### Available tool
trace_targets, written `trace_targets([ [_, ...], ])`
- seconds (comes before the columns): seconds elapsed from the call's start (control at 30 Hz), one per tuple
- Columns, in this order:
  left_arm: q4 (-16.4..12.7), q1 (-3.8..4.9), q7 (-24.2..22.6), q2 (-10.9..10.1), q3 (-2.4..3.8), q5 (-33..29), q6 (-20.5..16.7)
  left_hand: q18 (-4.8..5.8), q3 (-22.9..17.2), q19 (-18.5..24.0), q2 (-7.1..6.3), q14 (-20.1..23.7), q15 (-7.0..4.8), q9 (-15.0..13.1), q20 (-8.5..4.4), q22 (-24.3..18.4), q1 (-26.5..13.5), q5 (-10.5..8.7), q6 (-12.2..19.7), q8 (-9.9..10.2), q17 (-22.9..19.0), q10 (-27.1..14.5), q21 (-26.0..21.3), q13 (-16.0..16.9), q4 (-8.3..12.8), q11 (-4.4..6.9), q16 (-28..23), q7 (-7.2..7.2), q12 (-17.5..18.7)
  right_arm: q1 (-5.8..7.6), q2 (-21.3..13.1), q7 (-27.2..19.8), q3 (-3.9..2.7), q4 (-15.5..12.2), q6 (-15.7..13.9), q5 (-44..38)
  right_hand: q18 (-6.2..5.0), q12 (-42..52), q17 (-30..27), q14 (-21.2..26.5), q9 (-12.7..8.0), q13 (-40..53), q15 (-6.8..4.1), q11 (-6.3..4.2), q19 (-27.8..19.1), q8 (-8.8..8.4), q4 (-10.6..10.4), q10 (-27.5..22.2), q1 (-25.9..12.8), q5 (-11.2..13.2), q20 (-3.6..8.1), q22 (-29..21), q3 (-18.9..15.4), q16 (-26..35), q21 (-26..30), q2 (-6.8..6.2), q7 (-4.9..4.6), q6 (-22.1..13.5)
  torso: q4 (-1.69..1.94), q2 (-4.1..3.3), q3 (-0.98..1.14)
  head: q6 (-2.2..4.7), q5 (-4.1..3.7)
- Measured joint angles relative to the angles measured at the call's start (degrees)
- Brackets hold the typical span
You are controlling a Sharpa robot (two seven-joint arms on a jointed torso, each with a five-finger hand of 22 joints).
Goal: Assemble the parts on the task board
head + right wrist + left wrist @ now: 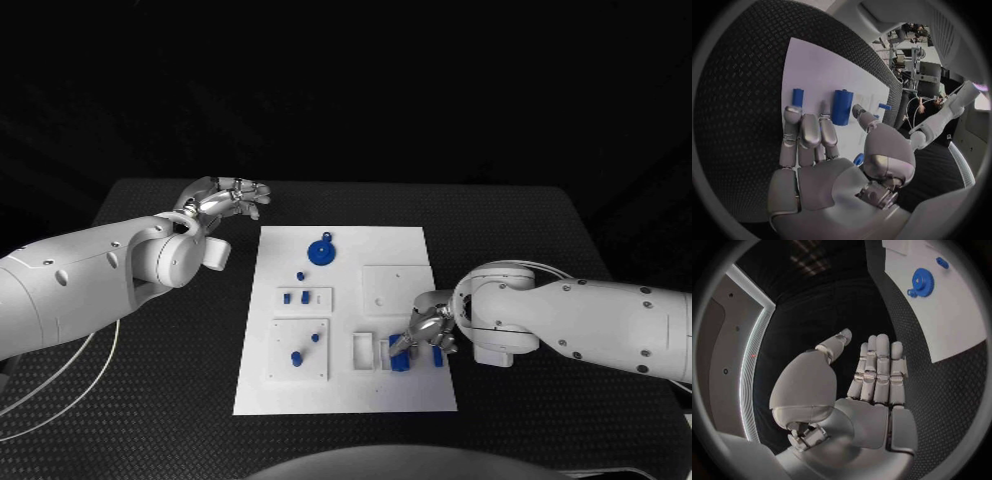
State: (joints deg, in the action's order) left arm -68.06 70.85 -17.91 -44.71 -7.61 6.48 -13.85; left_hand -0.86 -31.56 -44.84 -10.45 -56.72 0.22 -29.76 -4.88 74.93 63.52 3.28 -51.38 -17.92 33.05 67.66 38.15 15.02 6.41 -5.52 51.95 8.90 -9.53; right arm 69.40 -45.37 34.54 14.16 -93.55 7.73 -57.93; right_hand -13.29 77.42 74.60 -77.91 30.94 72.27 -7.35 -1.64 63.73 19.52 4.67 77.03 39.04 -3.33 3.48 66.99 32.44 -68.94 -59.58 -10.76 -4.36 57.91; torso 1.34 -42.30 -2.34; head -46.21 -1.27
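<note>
White and flat, the task board (346, 300) lies in the middle of the black table (534, 220), so both arms can reach it from their own side. A blue gear (322, 250) rests near the upper middle of the board, and small blue parts (296, 297) sit in the trays at the left side below it. The right hand (428, 328) is at the lower right of the board, over two blue cylinders (841, 106). In the right wrist view its fingers (807, 135) are partly curled, with the thumb opposite them, just short of the cylinders, and hold nothing; I judge it is lining up to pick one. The left hand (224, 200) hovers at the upper left, off the board, fingers straight and empty, probably waiting out of the way
</note>
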Motion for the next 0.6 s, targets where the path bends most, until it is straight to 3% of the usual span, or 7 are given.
trace_targets([
  [0.17, -0.3, 0.00, 0.0, -0.1, 0.00, 0.0, 0.0, 0.00, 0.0, 0.0, 0.00, 0.0, 0.00, 0.0, 0.00, 0.0, 0.0, 0.00, 0.0, 0.0, 0.0, 0.0, 0.0, 0.0, 0.0, 0.00, 0.0, 0.00, 0.0, -0.66, 0.6, 0.0, -0.11, 0.3, 0.0, 0.5, 0.00, 0.0, -0.1, 0.0, 0.1, 0.1, 0.01, -0.01, 0.0, 0.15, 0.5, 0.0, 0.4, 0.0, -0.01, 0.0, -0.2, 0.0, -0.1, 0.36, -0.03, 0.0, -0.01, -0.01, -0.01, -0.20, -0.01],
  [0.6, -0.4, 0.00, 0.1, -0.4, 0.00, 0.0, 0.0, 0.00, 0.0, 0.0, 0.00, 0.0, 0.00, 0.0, 0.00, 0.0, 0.0, 0.00, 0.0, 0.0, 0.0, 0.0, 0.0, 0.0, 0.0, 0.00, 0.0, 0.00, 0.0, -0.73, 1.3, 0.0, -0.19, 0.9, -0.1, 1.2, 0.01, -0.3, -0.2, -0.1, 0.4, 0.3, 0.09, -0.08, -0.1, -0.15, 1.7, 0.1, 1.2, 0.0, -0.10, 0.0, 0.1, 0.0, -0.1, 1.19, -0.11, -0.1, 0.04, -0.02, 0.04, -0.64, 0.19],
])
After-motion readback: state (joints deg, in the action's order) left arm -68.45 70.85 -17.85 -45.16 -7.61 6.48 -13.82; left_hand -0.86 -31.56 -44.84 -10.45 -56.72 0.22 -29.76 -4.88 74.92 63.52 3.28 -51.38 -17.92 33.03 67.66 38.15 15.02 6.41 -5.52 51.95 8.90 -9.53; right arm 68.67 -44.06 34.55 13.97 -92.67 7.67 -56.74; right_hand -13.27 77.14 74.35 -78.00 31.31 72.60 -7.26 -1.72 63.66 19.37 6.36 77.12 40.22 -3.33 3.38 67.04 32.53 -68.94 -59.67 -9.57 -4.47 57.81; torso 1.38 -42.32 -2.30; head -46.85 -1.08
